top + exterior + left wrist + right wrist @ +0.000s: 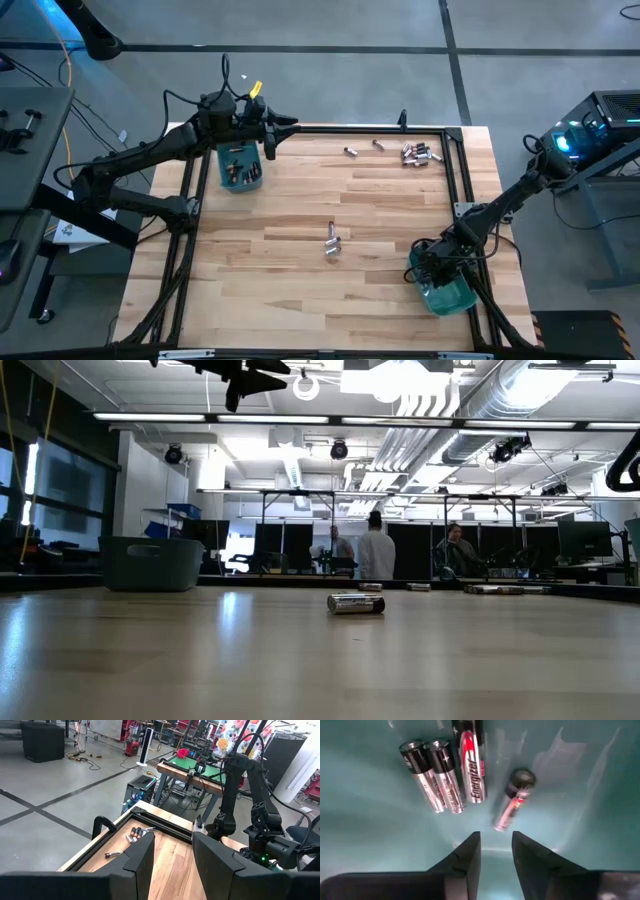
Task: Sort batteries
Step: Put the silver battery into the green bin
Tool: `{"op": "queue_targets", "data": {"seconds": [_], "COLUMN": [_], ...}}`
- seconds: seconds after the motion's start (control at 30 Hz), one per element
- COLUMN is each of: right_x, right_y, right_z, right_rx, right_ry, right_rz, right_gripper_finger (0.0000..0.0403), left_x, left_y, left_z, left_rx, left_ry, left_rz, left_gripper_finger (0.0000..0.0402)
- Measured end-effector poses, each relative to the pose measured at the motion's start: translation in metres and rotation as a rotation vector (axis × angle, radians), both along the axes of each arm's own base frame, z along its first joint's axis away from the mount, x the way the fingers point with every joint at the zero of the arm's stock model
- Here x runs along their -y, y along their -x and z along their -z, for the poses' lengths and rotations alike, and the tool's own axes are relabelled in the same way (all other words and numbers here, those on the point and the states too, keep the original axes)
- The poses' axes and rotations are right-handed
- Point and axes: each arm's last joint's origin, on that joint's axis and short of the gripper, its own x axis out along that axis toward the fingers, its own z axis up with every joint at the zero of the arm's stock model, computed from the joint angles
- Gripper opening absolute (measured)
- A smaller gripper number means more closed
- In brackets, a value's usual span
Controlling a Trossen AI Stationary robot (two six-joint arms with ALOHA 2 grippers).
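Right gripper (495, 851) positioned inside teal bin (445, 292) at near right table corner, fingers slightly parted, gripping nothing. Four batteries (451, 772) lying on bin floor just ahead of fingertips, one apart from other three. Left gripper (172, 852) held high, just past second teal bin (240, 165) at far left, fingers spread and empty. Loose cells (333, 240) at table centre; cluster (420, 153) at far right edge, count possibly five or six.

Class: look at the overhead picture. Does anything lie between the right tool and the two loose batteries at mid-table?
Nothing visible: only bare wooden table separates the right tool, over its teal plastic bin, from the silvery cylindrical batteries.
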Motion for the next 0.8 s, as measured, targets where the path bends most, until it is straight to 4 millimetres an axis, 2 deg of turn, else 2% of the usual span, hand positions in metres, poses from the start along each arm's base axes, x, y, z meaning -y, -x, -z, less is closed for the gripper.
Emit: {"op": "queue_targets", "data": {"seconds": [0.2,0.37,0.47,0.63,0.73,0.8], "right_x": [-0.008,-0.012,-0.013,-0.001,0.014,0.031], "right_y": [-0.011,-0.018,-0.023,-0.039,-0.053,-0.06], "right_z": [-0.03,-0.077,-0.11,-0.144,-0.152,-0.152], "right_rx": [0.014,0.016,0.09,0.444,0.624,0.638], "right_ry": [-0.007,0.022,0.075,0.362,0.581,0.725], "right_rz": [0.007,0.013,0.032,0.024,0.001,0.018], "right_gripper_finger": [0.0116,0.0117,0.0117,0.0117,0.0117,0.0117], "left_x": [0.0,0.0,0.0,0.0,0.0,0.0], "left_y": [0.0,0.0,0.0,0.0,0.0,0.0], "left_z": [0.0,0.0,0.0,-0.001,-0.001,-0.001], "left_rx": [0.0,0.0,0.0,0.006,0.008,0.008], "left_ry": [0.0,0.0,-0.001,-0.004,-0.005,-0.001], "left_rz": [0.0,0.0,0.0,0.0,0.0,0.0], "left_gripper_finger": [0.0129,0.0129,0.0129,0.0129,0.0129,0.0129]}}
